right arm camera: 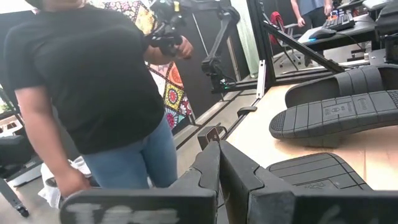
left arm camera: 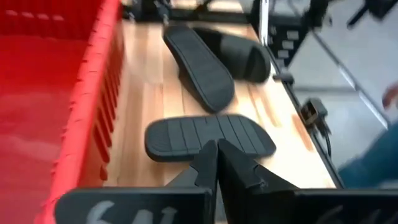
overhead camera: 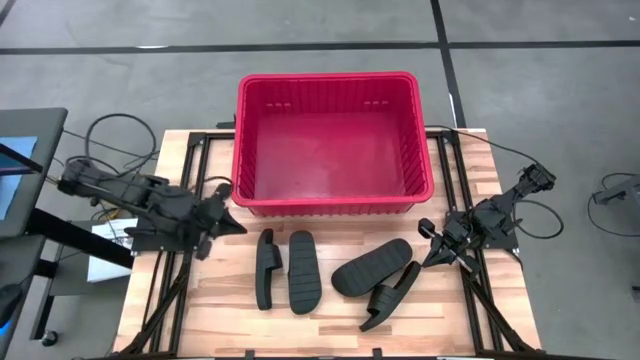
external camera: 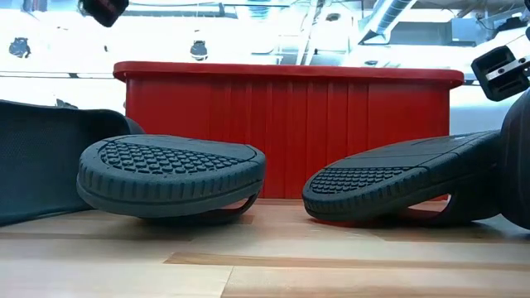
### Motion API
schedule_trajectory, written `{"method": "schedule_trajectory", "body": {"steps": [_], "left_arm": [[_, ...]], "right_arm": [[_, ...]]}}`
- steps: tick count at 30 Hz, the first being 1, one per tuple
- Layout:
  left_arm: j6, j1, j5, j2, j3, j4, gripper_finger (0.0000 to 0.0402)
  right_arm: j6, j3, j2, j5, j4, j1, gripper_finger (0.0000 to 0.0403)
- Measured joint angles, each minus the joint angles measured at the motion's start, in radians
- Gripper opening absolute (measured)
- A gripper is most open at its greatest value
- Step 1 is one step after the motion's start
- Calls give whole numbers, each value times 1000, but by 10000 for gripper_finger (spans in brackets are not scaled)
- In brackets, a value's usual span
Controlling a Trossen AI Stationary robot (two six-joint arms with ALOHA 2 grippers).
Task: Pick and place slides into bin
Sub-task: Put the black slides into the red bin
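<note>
Bin (left arm camera: pixel 93 93) interior: cut off at the frame edge beside the left jaws.
Person (right arm camera: pixel 93 81) beyond right jaws: head cropped.
Slide (external camera: pixel 33 157): low view crops it.

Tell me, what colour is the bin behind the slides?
The bin is red, with ribbed walls; the high view shows it best.

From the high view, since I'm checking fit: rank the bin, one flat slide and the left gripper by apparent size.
1. Bin, far the largest.
2. Flat slide.
3. Left gripper, shut; it sits nearer the camera, so the gap to the slide is unsure.
</note>
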Motion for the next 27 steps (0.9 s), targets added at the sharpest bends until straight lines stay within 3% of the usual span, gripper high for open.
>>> {"method": "schedule_trajectory", "body": {"steps": [11, 19, 27], "left_arm": [[-19, -43, 0, 259, 274, -132, 0], [-81, -80, -29, 387, 330, -217, 0], [61, -156, -77, 503, 362, -279, 0]], "right_arm": [[0, 0, 0, 0, 0, 0, 0], [0, 0, 0, 0, 0, 0, 0], [0, 0, 0, 0, 0, 0, 0]]}}
